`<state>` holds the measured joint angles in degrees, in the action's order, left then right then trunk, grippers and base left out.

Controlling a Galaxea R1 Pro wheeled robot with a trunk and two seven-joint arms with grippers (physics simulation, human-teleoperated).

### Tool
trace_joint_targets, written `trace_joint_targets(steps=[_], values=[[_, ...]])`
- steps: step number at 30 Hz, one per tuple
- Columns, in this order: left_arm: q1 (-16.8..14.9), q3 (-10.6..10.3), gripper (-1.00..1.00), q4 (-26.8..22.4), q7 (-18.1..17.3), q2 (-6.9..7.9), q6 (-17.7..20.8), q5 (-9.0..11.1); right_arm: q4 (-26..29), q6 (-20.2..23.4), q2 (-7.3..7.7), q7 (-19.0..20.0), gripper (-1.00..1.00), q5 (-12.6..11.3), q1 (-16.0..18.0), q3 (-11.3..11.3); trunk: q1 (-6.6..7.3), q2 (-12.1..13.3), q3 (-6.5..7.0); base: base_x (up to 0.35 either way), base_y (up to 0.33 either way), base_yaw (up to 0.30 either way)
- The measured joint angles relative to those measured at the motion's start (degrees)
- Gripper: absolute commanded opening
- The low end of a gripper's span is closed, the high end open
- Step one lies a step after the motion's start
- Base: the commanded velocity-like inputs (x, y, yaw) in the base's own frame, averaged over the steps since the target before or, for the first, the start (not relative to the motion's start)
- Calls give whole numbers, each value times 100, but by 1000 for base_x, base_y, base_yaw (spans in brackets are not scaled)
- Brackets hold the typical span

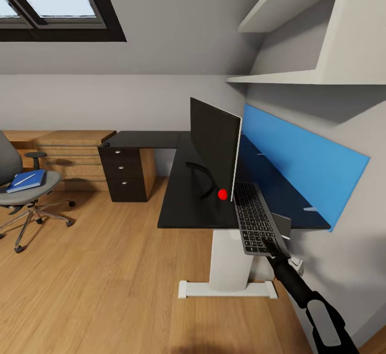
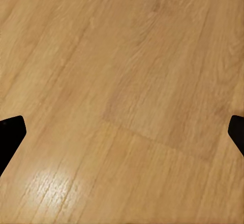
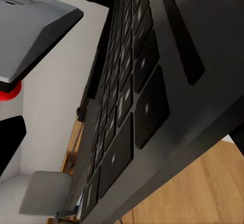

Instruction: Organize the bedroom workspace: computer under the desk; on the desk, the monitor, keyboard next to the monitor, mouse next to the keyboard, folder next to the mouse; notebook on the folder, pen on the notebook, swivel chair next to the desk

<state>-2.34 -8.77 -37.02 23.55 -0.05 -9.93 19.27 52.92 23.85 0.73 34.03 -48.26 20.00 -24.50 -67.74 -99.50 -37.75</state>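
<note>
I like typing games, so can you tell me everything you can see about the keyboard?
The keyboard is slim, flat and rectangular, with black keys in a dark grey frame that looks like plastic. It lies lengthwise at the near edge of the black desk, close beside the monitor, with its near end sticking out past the desk's edge. The right gripper is open at that near end. In the right wrist view, its keys show up close, with small pale marks on them.

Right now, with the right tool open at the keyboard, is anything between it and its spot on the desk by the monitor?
Nothing visible. The keyboard at the right tool already overhangs the desk edge right beside the monitor.
</note>
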Motion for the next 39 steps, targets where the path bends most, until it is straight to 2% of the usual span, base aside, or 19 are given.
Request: trace_joint_targets(steps=[37,38,39], values=[[-1,0,100,0,0,-7,0,-1,8,0,0,0,100,9,0,0,0,0,0,0,0,0],[-1,0,100,0,0,-5,0,-1,8,0,2,0,-100,7,0,0,0,0,0,0,0,0],[-3,0,100,0,0,-7,0,-1,8,1,4,-1,-100,6,0,0,0,0,0,0,0,0]])
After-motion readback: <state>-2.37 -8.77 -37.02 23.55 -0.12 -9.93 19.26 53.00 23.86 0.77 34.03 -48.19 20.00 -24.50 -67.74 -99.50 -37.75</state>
